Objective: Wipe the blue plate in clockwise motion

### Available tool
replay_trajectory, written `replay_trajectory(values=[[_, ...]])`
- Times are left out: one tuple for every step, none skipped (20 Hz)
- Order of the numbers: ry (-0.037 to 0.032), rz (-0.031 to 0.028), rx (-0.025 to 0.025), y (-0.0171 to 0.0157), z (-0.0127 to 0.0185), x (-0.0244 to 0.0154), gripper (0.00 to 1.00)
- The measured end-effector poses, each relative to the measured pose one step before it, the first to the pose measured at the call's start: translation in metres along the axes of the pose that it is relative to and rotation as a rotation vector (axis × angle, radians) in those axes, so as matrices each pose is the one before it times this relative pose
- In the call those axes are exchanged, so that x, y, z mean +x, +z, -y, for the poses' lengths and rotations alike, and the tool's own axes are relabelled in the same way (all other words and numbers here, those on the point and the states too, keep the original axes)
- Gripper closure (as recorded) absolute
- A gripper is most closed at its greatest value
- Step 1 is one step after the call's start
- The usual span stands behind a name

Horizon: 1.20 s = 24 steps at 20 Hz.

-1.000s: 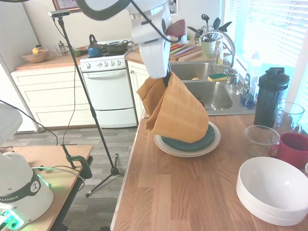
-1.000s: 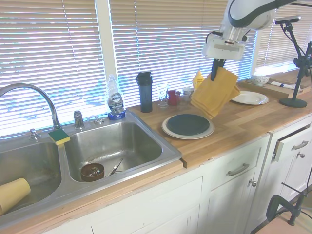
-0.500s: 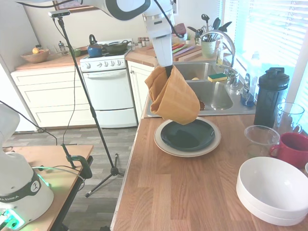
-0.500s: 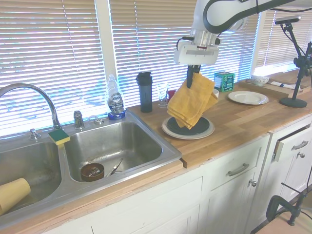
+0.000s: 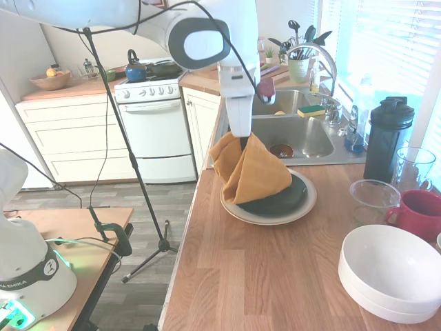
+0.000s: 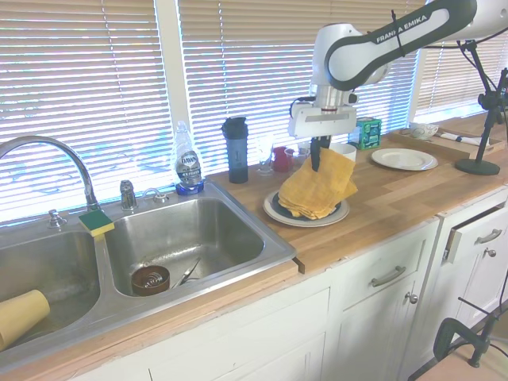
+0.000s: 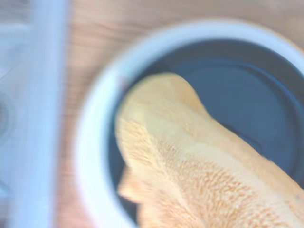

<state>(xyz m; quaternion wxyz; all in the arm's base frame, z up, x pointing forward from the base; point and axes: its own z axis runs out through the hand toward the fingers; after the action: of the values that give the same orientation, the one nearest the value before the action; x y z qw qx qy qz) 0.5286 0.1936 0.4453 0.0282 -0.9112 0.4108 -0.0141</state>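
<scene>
The dark teal blue plate [image 5: 284, 198] [image 6: 340, 209] [image 7: 247, 95] lies on a larger cream plate [image 5: 303, 207] [image 6: 287, 216] [image 7: 90, 142] on the wooden counter near the sink. My gripper [image 5: 242, 140] [image 6: 315, 154] hangs just above the plate's sink-side part, shut on the top of a mustard-yellow cloth [image 5: 251, 172] [image 6: 317, 190] [image 7: 190, 175]. The cloth's lower folds rest bunched on the blue plate and cover much of it. In the wrist view the cloth drapes over the plate's dark surface.
A steel sink [image 5: 303, 134] [image 6: 175, 238] lies just beyond the plates. A big white bowl [image 5: 393, 272], a red mug [image 5: 420, 214], a clear glass bowl [image 5: 374, 200] and a black shaker bottle [image 5: 386, 138] stand nearby. A small white plate [image 6: 405, 159] and teal box [image 6: 365, 132] sit further along.
The arm carried the hanging cloth over toward the sink side and lowered it. The cloth, free in the air before, now rests bunched on the blue plate.
</scene>
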Motion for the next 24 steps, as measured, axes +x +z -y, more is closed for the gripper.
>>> replay_trajectory(values=[[0.00384, -0.00347, -0.01029, 0.00824, -0.0059, 0.00517, 1.0], [0.00063, -0.00346, -0.00908, 0.00731, -0.00517, 0.00359, 1.0], [-0.00231, -0.00568, -0.00787, 0.00643, -0.00425, 0.00209, 1.0], [-0.00523, -0.00684, -0.00981, 0.0061, -0.00463, 0.0006, 1.0], [-0.00797, -0.00852, -0.0097, 0.00595, -0.00497, -0.00121, 1.0], [-0.00782, -0.00641, -0.01058, 0.00606, -0.00527, -0.00223, 1.0], [-0.00799, -0.00761, -0.00996, 0.00602, -0.00557, -0.00246, 1.0], [-0.00901, -0.00793, -0.0117, 0.00624, -0.00618, -0.00303, 1.0], [-0.00821, -0.00559, -0.0091, 0.00688, -0.00581, -0.00354, 1.0], [-0.00873, -0.00432, -0.00827, 0.00678, -0.00502, -0.00415, 1.0], [-0.00906, -0.00183, -0.00696, 0.00593, -0.00382, -0.00501, 1.0], [-0.01168, -0.00253, -0.0042, 0.00514, -0.0022, -0.00578, 1.0], [-0.01328, -0.00368, -0.0027, 0.0036, -0.00063, -0.00593, 1.0], [-0.0138, -0.00383, -0.00187, 0.00222, 0.00086, -0.00595, 1.0], [-0.01312, -0.00322, -0.0007, 0.00076, 0.00231, -0.00621, 1.0], [-0.01047, -0.0028, 0.00076, 0.00011, 0.00243, -0.00544, 1.0], [-0.00909, -0.00418, 0.00285, -0.00043, 0.00288, -0.00545, 1.0], [-0.00901, -0.0049, 0.00467, -0.00096, 0.00338, -0.0057, 1.0], [-0.00723, -0.00342, 0.00478, -0.00105, 0.00333, -0.00563, 1.0], [-0.0076, -0.00241, 0.00361, -0.00116, 0.00318, -0.0054, 1.0], [-0.00531, -0.00351, 0.00476, -0.00231, 0.00373, -0.00497, 1.0], [-0.00242, -0.00429, 0.00837, -0.0041, 0.00522, -0.00442, 1.0], [-0.0022, -0.00464, 0.00909, -0.00441, 0.00514, -0.00315, 1.0], [-0.00137, -0.00504, 0.00901, -0.00462, 0.00523, -0.00212, 1.0]])
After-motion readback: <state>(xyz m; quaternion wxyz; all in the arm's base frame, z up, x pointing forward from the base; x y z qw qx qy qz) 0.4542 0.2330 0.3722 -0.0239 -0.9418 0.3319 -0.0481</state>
